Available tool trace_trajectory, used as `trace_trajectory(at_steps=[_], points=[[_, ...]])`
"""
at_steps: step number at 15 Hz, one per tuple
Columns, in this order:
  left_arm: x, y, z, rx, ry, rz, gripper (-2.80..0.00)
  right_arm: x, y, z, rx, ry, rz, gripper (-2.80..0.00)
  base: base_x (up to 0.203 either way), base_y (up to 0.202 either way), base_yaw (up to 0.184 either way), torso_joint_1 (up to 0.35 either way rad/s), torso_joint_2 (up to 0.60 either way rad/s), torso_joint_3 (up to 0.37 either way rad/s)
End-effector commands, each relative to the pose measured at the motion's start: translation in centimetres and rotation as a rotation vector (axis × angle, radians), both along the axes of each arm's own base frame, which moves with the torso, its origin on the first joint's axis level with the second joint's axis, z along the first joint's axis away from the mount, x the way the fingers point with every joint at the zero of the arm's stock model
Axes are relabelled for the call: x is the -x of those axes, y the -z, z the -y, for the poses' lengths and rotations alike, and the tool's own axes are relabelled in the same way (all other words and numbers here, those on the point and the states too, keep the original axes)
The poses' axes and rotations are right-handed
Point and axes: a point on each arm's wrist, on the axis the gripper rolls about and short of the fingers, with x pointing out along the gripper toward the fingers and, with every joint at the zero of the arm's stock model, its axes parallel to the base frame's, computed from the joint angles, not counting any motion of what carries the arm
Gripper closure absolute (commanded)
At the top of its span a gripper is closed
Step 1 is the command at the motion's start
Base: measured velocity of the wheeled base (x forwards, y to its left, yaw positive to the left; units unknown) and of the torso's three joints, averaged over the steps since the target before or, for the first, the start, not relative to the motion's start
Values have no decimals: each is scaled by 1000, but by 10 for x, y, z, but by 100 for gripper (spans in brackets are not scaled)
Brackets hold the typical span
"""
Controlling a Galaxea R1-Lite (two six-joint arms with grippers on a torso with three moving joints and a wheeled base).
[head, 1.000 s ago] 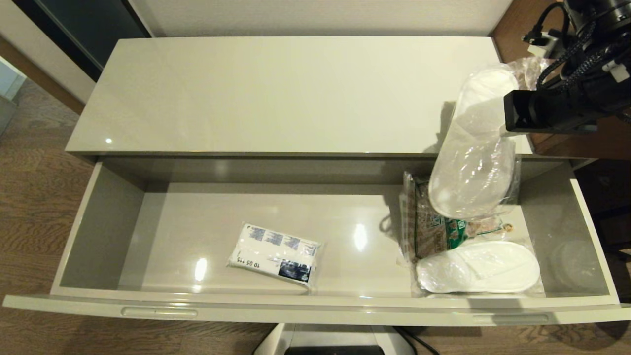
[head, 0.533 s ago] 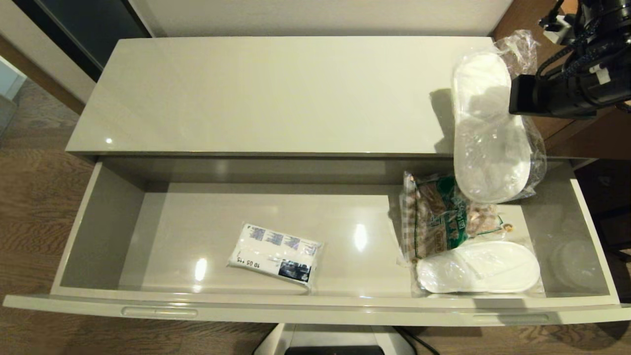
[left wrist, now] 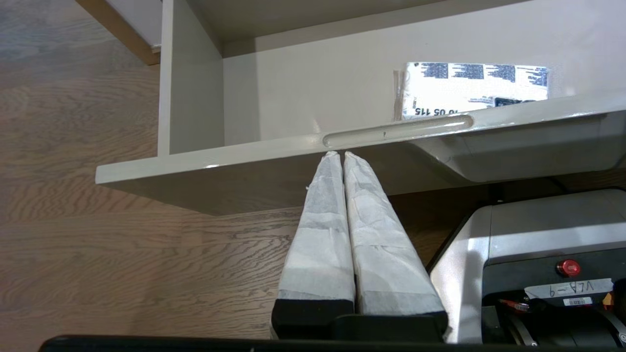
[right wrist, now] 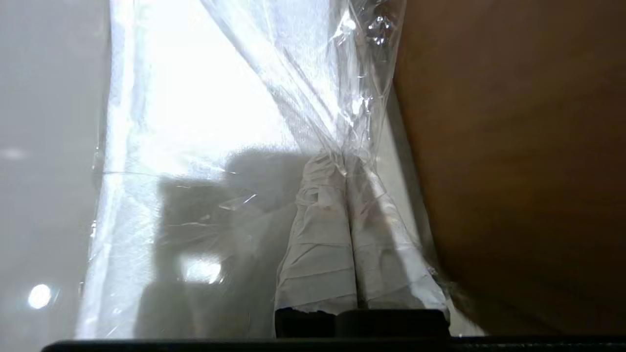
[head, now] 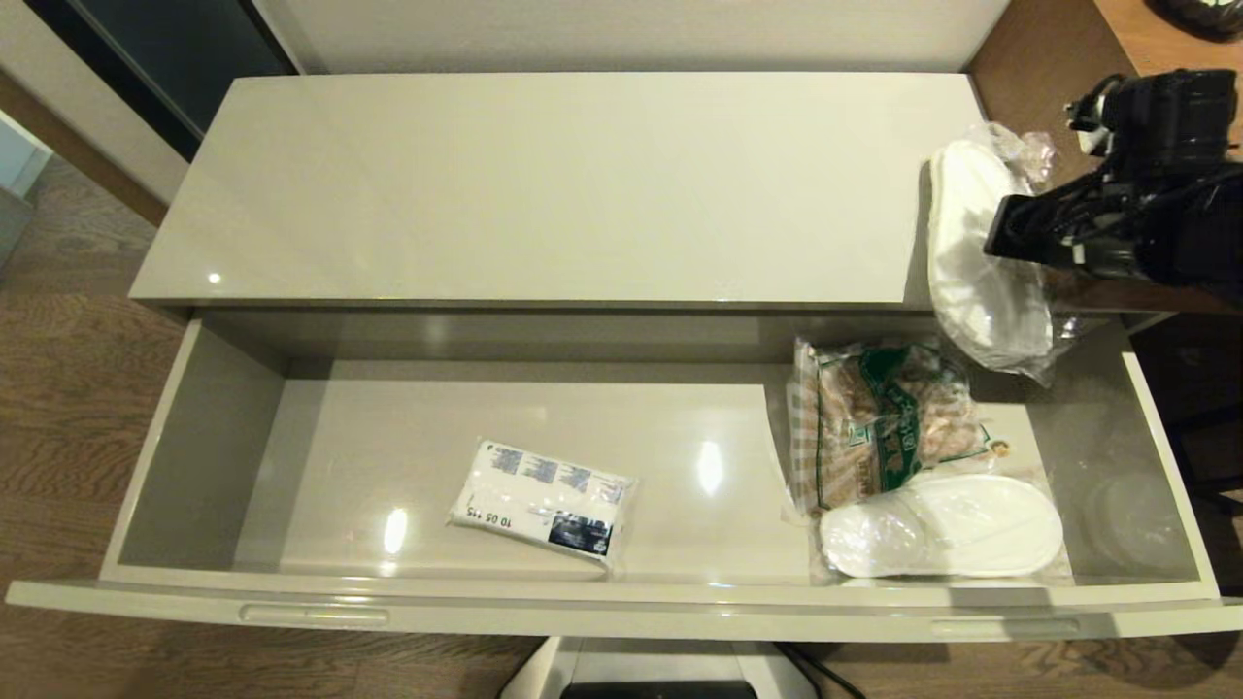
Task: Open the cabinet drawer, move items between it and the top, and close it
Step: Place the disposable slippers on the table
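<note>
Tissue packet [head: 542, 502] print: "10 05 115"

The cabinet drawer [head: 214, 427] and the top [head: 544, 184] are glossy beige-grey. The tissue packet [head: 542, 501] is white with blue prints and a dark label. Both slippers [head: 981, 252] [head: 942, 539] are white in clear wrap. The snack bag [head: 879, 422] is brown, green and checked.

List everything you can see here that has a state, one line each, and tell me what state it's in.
Cabinet drawer: pulled fully open.
Wrapped slipper: held by its plastic wrap, hanging over the top's right end.
Right hand: shut on the wrap.
Left hand: shut, empty, parked below the drawer front.
Tissue packet: lying flat in the drawer.
Second slipper: lying in the drawer.
Snack bag: lying in the drawer.
</note>
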Motion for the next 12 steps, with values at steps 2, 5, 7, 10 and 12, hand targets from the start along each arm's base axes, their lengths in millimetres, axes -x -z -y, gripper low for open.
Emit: trace_trajectory(at_steps=[2,5,7,10,12], points=[[0,0,0,-1,0,-1,0,-36,69,30,109,48,83,0,0,0,0,0,0,0],[0,0,0,-1,0,-1,0,-31,103,11,112,2,60,0,0,0,0,0,0,0],[0,0,0,-1,0,-1,0,-47,99,1,127,-7,136,0,0,0,0,0,0,0],[0,0,0,-1,0,-1,0,-60,96,-13,195,-22,218,0,0,0,0,0,0,0],[0,0,0,-1,0,-1,0,-60,91,-14,236,-24,279,0,0,0,0,0,0,0]])
